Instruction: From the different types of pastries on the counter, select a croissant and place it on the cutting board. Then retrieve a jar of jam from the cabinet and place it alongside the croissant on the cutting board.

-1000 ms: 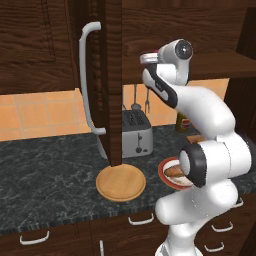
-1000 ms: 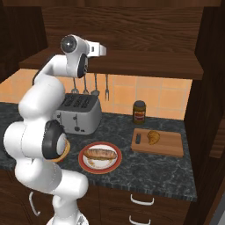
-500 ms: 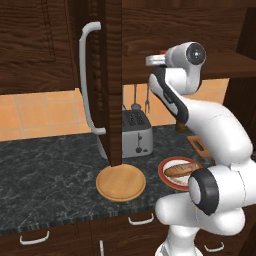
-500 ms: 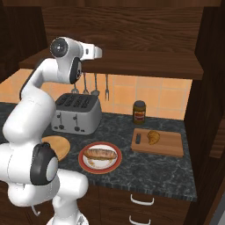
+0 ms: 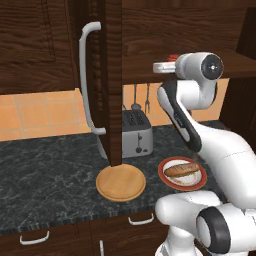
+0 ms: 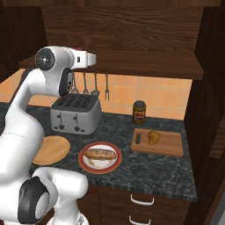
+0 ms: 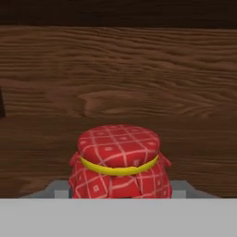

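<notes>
The jar of jam [image 7: 119, 162] sits close before the hand camera: a squat jar capped in red cloth with a pale criss-cross check, tied round the neck by a yellow band, the cloth flaring into a skirt below it. It is being carried out of the cabinet [image 5: 112, 75], against a brown wood-grain back wall. The fingers are closed on the jar of jam, a grey pad showing at each side of its base, level with the skirt. From the left base camera, a speck of red [image 5: 173, 56] shows at the shelf just above the white hand, which reaches in level with the shelf edge. The cabinet door with its long pale handle [image 5: 88, 82] stands open, edge-on. Below, on the dark marbled bench [image 6: 145, 169], the croissant [image 6: 153, 137] lies on the cutting board [image 6: 169, 146], with the board's dark handle slot beside it. An olive-brown bottle [image 6: 139, 112] stands behind the board. A bread roll [image 6: 101, 154] rests on a red-rimmed plate [image 6: 86, 162], next to a round wooden disc [image 5: 120, 182] and a grey toaster [image 6: 75, 115].
</notes>
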